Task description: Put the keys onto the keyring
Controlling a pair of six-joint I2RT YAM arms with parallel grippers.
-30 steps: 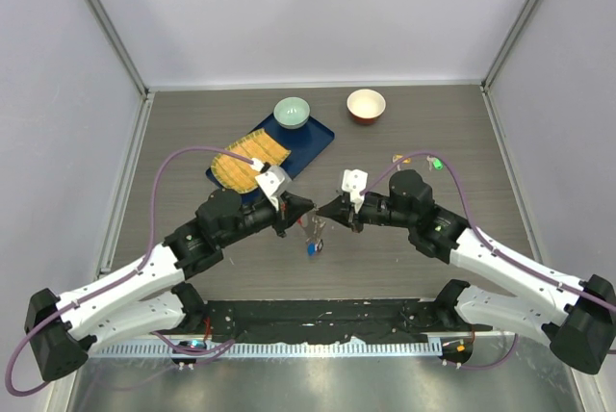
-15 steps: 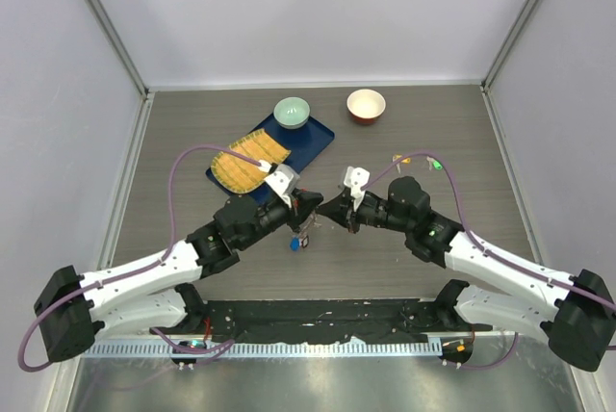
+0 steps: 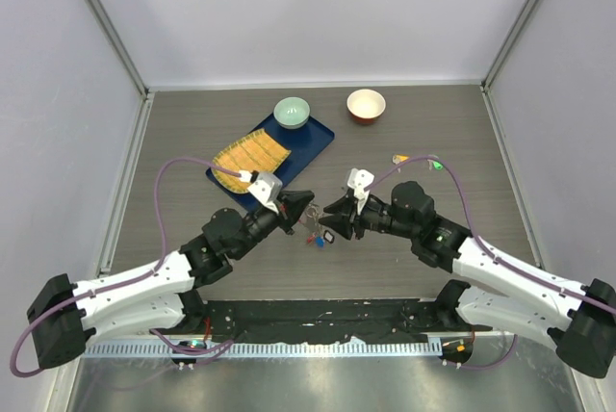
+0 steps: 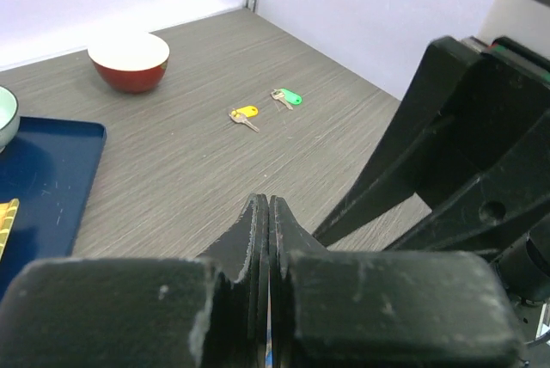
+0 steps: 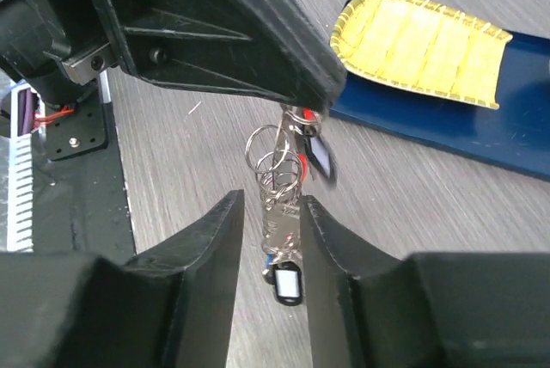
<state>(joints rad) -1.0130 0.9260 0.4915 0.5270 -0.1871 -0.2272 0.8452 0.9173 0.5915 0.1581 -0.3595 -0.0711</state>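
Left pincer: closed, fingers pressed flat together. In the right wrist view the keyring hangs straight down from its tip, so it is gripping the keyring at the top end, where some red shows.

Right pincer: jaws apart, one finger on each side of the hanging bunch of silver rings. The bunch sits in the gap. I cannot tell whether either pad touches the metal.

The two pincers meet nose to nose over the middle of the table, with the keyring between them, above the wood-grain top.

A black-headed piece hangs lowest on the bunch, with a bit of blue just above it. I cannot tell whether it is a key.

Yellow key and green key: both lie flat on the table, near each other but apart, on my right side and well away from the keyring. Neither pincer is touching them.

Red bowl: upright, at the far side of the table

Blue tray: at the far left of centre. A green bowl stands on its far corner and a yellow mat lies across its near end
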